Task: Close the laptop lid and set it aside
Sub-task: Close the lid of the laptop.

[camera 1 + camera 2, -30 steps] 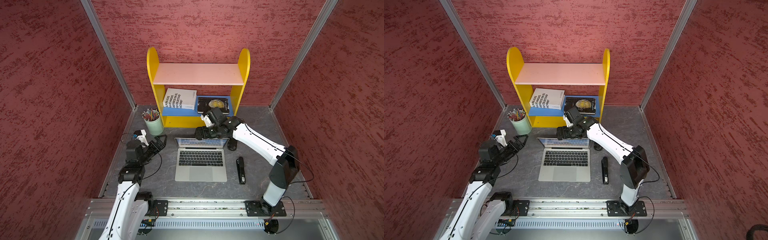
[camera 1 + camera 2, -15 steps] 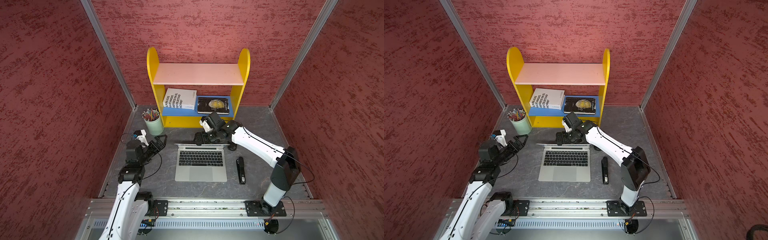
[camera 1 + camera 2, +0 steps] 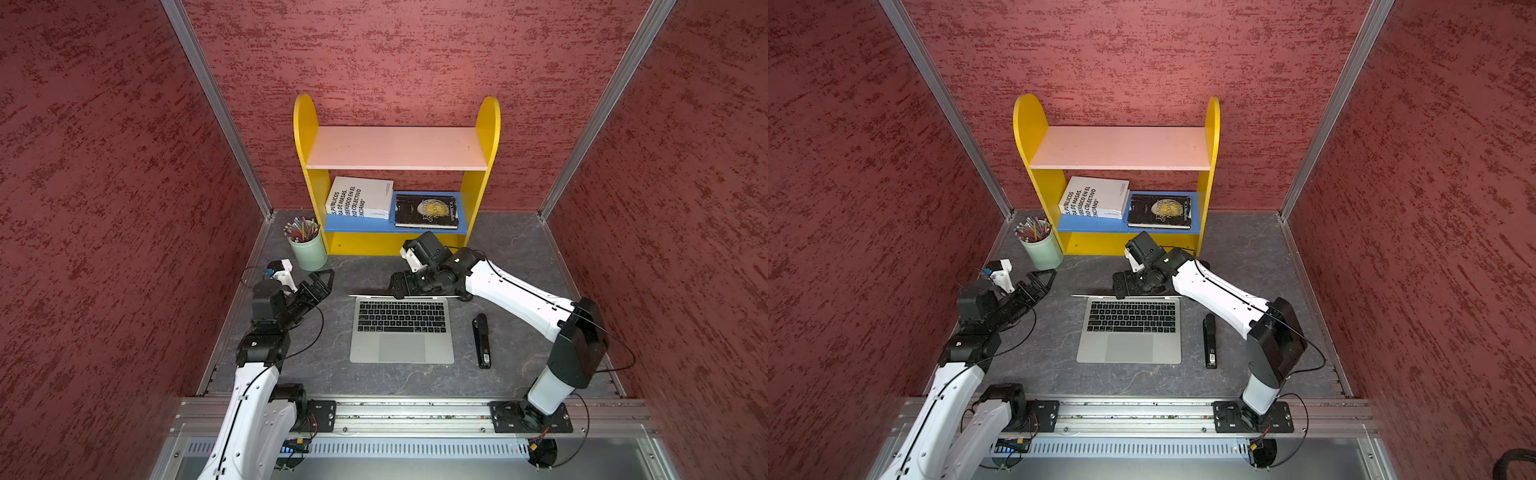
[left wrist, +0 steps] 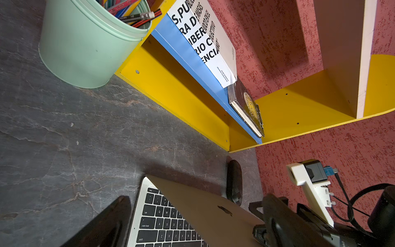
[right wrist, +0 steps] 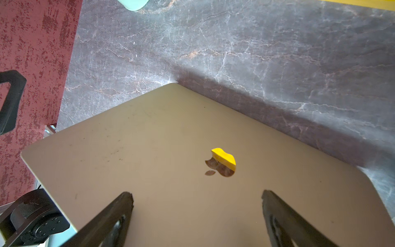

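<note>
The silver laptop (image 3: pixel 401 332) (image 3: pixel 1129 332) lies mid-table with its black keyboard showing. The laptop lid (image 3: pixel 374 296) (image 3: pixel 1096 296) appears only as a thin edge in both top views. In the left wrist view the lid (image 4: pixel 205 209) leans partway over the keys. My right gripper (image 3: pixel 399 284) (image 3: pixel 1121 284) is open behind the lid, its fingers spread against the lid's silver back (image 5: pixel 149 139) near the apple logo (image 5: pixel 221 164), gripping nothing. My left gripper (image 3: pixel 322 282) (image 3: pixel 1044 280) hangs open, apart from the laptop's left rear corner.
A black stapler (image 3: pixel 482 340) lies right of the laptop. A black mouse (image 4: pixel 234 181) sits behind its right rear corner. A mint cup of pencils (image 3: pixel 307 249) stands at the back left. The yellow shelf (image 3: pixel 395 245) with two books stands against the back wall.
My right gripper has come forward and down behind the lid. The lid has swung from tilted back, screen showing, to edge-on from above. The left arm has not moved.
</note>
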Controlling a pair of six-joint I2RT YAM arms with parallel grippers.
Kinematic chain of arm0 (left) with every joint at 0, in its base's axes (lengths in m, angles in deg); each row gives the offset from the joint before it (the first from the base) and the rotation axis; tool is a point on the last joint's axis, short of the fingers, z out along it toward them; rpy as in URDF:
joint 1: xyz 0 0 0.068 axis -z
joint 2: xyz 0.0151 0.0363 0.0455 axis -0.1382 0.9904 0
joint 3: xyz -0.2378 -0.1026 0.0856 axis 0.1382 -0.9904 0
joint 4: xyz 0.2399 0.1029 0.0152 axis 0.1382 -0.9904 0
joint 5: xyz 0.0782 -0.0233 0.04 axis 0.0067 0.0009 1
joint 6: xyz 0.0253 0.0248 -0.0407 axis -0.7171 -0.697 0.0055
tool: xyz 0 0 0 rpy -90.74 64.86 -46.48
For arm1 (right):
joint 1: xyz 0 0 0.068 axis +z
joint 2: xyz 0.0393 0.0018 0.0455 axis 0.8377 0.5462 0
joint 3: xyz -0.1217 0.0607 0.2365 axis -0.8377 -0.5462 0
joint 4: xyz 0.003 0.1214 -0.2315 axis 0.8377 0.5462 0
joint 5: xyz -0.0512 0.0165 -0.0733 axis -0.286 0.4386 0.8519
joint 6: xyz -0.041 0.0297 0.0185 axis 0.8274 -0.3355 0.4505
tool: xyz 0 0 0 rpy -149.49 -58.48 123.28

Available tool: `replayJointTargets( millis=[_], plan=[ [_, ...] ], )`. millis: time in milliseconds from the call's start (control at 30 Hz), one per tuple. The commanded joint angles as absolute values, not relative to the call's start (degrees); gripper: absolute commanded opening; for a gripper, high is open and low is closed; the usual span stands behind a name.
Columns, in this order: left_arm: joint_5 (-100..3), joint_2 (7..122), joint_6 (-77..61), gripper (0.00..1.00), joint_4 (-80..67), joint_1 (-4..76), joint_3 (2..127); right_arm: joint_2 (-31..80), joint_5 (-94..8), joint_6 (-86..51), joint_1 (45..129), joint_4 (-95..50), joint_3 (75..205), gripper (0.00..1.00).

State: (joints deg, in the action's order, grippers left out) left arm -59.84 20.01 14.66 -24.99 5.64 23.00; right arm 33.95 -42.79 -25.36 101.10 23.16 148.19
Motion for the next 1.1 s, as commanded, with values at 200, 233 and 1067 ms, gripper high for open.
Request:
replayJointTargets(
  millis=[200,233,1067],
  plan=[
    [-60.1,19.1,13.7,1.0,-24.3,5.2,23.4,31.5,-41.5,-25.7,103.0,24.4,144.5,0.98],
    [-60.1,19.1,13.7,1.0,-24.2,5.1,23.4,31.3,-41.5,-25.8,103.0,24.2,144.1,0.98],
    [-60.4,19.6,14.0,1.0,-23.3,5.1,22.7,30.9,-40.9,-27.0,105.1,22.8,139.2,0.98]
  ],
)
